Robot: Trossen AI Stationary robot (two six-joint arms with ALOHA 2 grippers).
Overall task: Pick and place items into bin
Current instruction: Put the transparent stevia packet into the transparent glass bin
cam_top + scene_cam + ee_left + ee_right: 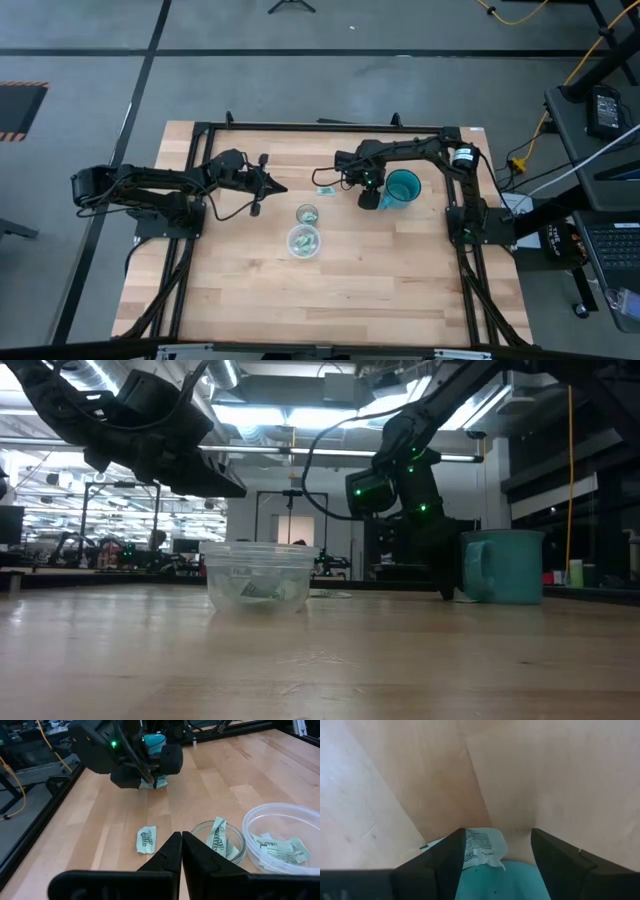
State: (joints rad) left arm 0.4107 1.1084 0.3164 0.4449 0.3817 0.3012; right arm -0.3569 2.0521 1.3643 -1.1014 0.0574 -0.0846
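Observation:
My right gripper (495,855) is open and points down at the table just left of the teal mug (403,187). A white packet with a barcode (482,847) lies between its fingers, with teal showing below it. My left gripper (181,842) is shut and hovers above the table's left half, touching nothing. One packet (146,840) lies flat on the wood in front of it. Another packet stands in a small clear cup (218,840). Several packets lie in the larger clear bin (285,845), also seen in the low view as the bin (260,575). My right gripper comes from above with a finger on either side of the packet. One finger (447,860) stands right beside the packet's printed end (477,845). I cannot tell whether it touches the packet, which lies low by the mug.
The teal mug (505,565) stands close to the right gripper's far-right side. The cup (307,214) and the bin (304,241) sit mid-table. A lone packet (326,190) lies between the two grippers. Bare wood stretches toward the near edge. A black frame borders the table.

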